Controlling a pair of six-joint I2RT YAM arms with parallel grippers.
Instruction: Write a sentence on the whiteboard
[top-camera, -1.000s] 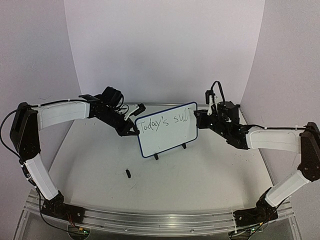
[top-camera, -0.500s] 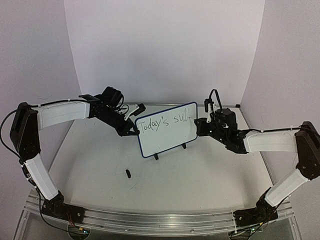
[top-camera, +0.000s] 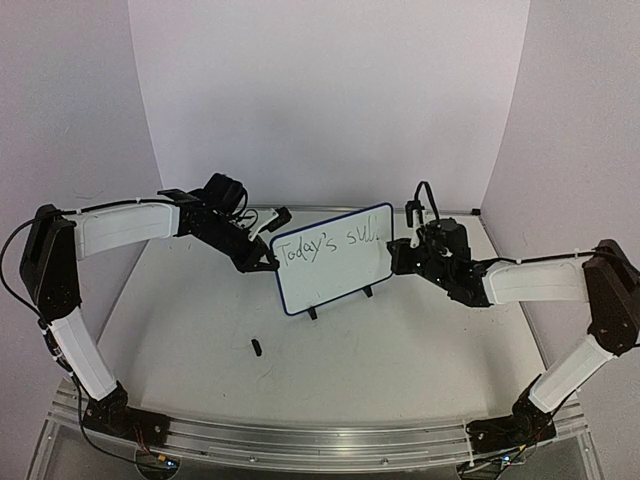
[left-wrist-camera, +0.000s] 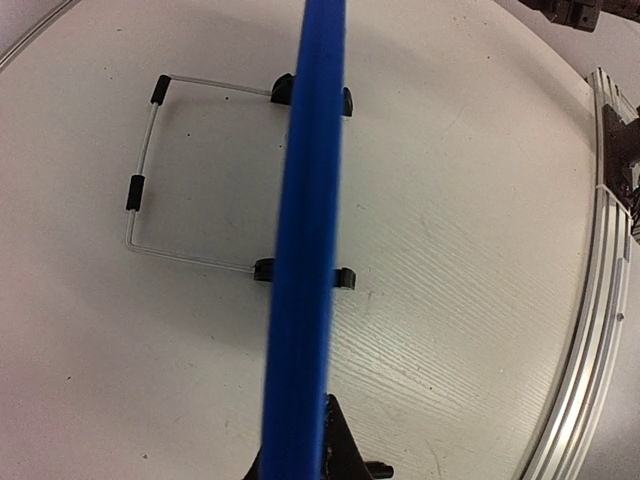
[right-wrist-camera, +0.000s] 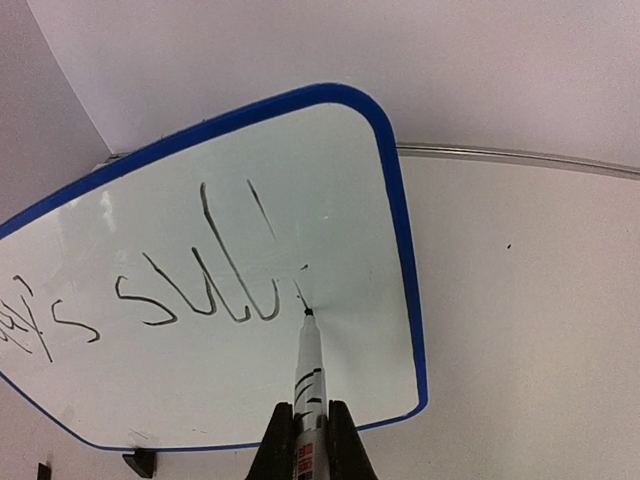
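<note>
Top: our right gripper (top-camera: 397, 247) has slid left to the whiteboard (top-camera: 335, 280) standing far-centre, left gripper (top-camera: 268, 262) clamping its left edge as before | Left wrist: we see the whiteboard edge-on, gripped | Right wrist: marker (right-wrist-camera: 309, 365) pinched tight, tip touching board just past the unfinished sentence (right-wrist-camera: 215, 290), so we judge writing resumes

Arms stretched inward, left claw (top-camera: 269, 263) closed, right claw (right-wrist-camera: 310, 432) closed

A robot lab: white backdrop (top-camera: 330, 100) curving round a railed table (top-camera: 400, 350).
</note>
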